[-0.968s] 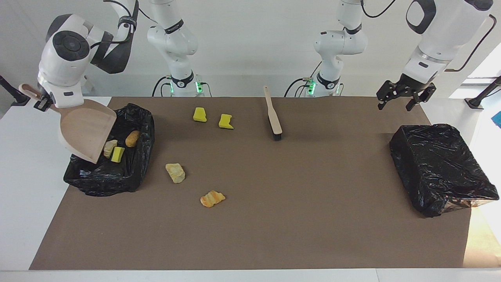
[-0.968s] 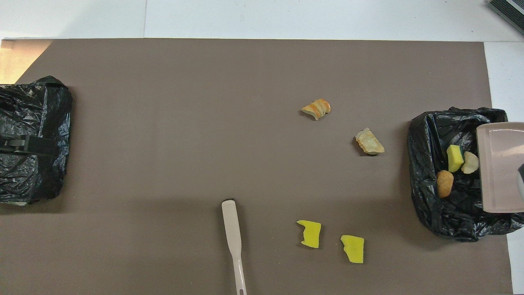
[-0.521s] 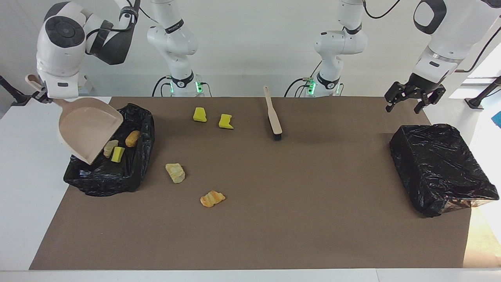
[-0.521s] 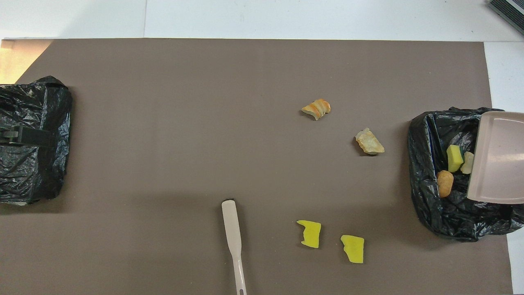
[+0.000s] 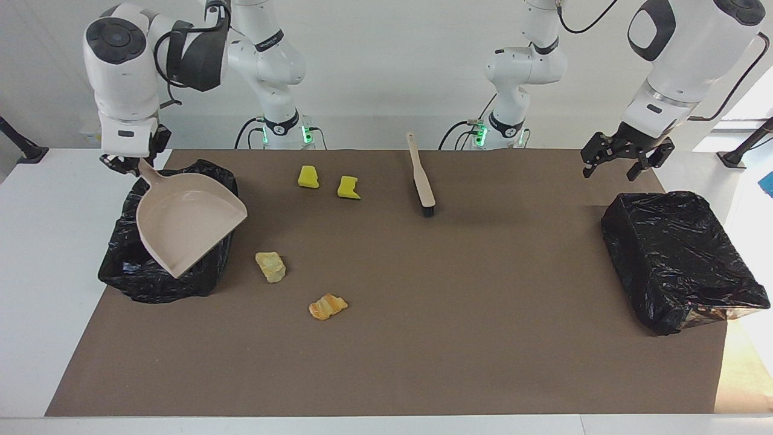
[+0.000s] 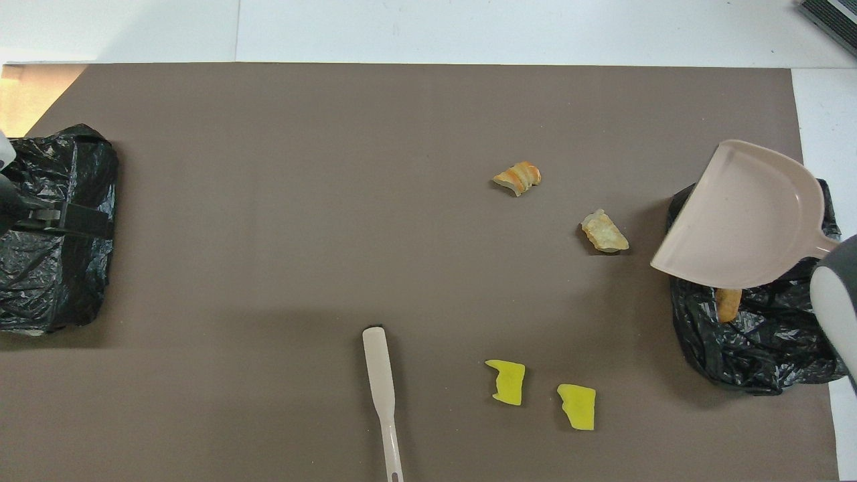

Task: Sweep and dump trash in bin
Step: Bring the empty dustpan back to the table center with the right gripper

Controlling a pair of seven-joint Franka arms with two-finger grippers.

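R gripper (image 5: pixel 130 164) clamped on dustpan (image 5: pixel 190 226) handle over bin (image 5: pixel 130 275); trash (image 5: pixel 270 266) beside

Partly hidden under the beige plastic dustpan (image 6: pixel 743 217): the brown oval lump (image 6: pixel 728 302) in the black-bagged bin (image 6: pixel 756 348)

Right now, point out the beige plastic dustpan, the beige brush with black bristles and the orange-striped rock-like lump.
beige plastic dustpan (image 5: pixel 188 226), facing view, pan floor.
beige brush with black bristles (image 5: pixel 421 175), facing view, handle middle.
orange-striped rock-like lump (image 5: pixel 328 306), facing view, centre.
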